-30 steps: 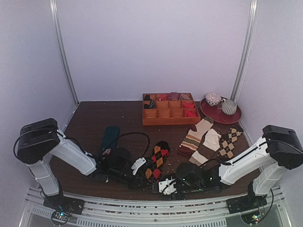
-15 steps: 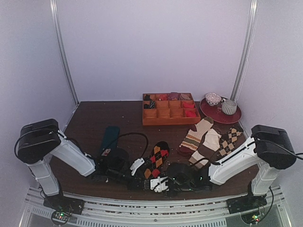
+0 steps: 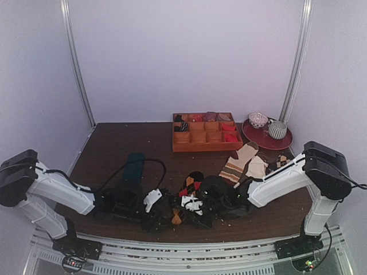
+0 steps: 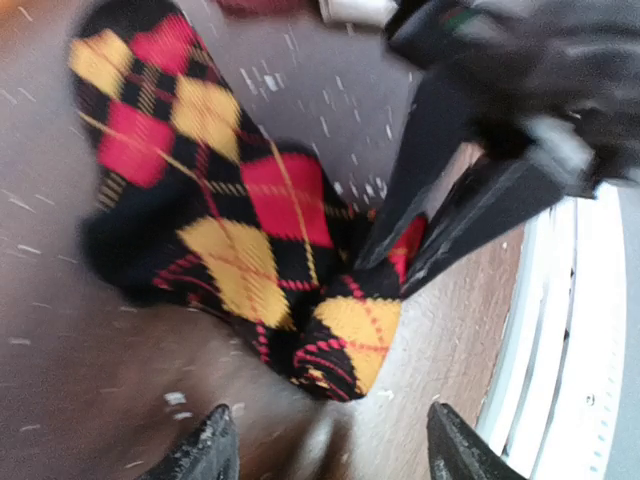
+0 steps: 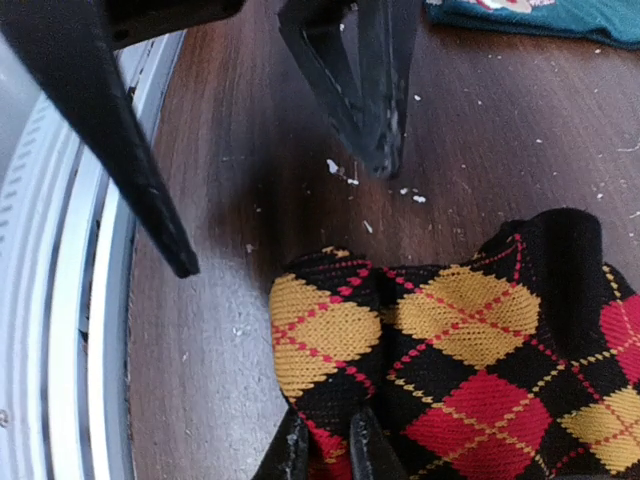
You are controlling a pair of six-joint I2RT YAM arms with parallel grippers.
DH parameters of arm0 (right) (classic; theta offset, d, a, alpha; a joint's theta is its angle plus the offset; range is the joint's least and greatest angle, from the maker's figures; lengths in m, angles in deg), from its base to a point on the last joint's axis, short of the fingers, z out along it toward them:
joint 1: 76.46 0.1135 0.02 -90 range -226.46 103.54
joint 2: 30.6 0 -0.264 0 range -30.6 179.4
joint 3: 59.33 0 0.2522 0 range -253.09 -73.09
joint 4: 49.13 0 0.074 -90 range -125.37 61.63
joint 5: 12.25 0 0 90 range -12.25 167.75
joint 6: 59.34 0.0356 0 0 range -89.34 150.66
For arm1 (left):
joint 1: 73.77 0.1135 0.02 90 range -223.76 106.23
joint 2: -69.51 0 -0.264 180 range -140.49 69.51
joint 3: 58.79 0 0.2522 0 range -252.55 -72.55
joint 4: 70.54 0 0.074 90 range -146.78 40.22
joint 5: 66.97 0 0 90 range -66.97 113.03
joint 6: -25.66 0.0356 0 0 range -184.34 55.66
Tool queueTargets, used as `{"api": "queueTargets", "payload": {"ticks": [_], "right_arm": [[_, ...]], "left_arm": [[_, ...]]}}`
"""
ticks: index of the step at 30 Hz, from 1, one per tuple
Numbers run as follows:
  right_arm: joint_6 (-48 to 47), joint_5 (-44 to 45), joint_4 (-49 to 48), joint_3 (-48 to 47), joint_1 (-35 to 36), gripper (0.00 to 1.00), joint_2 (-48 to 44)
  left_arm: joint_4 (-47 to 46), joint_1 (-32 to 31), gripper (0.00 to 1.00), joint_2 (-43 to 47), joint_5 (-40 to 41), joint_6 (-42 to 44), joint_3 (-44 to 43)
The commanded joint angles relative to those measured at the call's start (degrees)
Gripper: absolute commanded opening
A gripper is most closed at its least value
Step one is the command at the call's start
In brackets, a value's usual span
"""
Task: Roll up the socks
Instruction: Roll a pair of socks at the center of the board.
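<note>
— Where are the argyle socks (image 4: 240, 230)?
— Bunched near the table's (image 3: 114, 149) front edge. The right gripper (image 5: 322, 445) has one end pinched tight. The left gripper (image 4: 325, 450) gapes just beside them, holding nothing.
— What's the risk?
— One thin pinch probably won't hold: the knit may slip out and unfold, or get dragged onto the white rail (image 4: 560, 330).

A dark brown wooden tabletop (image 3: 114, 143), flecked with small pale crumbs, sits inside a plain booth of pale lilac-white walls (image 3: 189, 57) on the far side, the left and the right. Slim metal posts (image 3: 77, 63) stand upright in the two far corners, and a ribbed aluminium rail (image 3: 172, 252) runs along the near edge. The light is soft and even, casting only faint shadows.
</note>
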Motion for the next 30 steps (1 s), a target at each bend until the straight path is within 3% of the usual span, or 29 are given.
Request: {"api": "queueTargets", "payload": {"ticks": [1, 6, 12, 23, 30], "right_arm": [[9.71, -15.53, 21.93, -5.24, -2.87, 0.12, 7.36], [16.99, -26.34, 25.5, -7.41, -6.6, 0.12, 12.03], [18.83, -30.97, 27.0, -8.8, -9.28, 0.12, 15.29], [16.95, -31.02, 34.19, -12.82, -10.95, 0.12, 18.62], [16.73, -31.43, 34.66, -13.52, -11.47, 0.12, 19.89]], "left_arm": [[-0.91, -0.69, 0.65, 9.35, 9.83, 5.43, 2.84], [-13.41, -3.3, 0.65, 13.82, 10.97, 12.41, 8.16], [-28.35, -4.29, 0.64, 6.58, 8.32, 20.08, 11.32], [-32.04, -4.38, 0.64, -6.92, 2.73, 25.54, 5.65], [-31.71, -5.31, 0.54, -9.71, -1.76, 24.58, 5.28]]}}
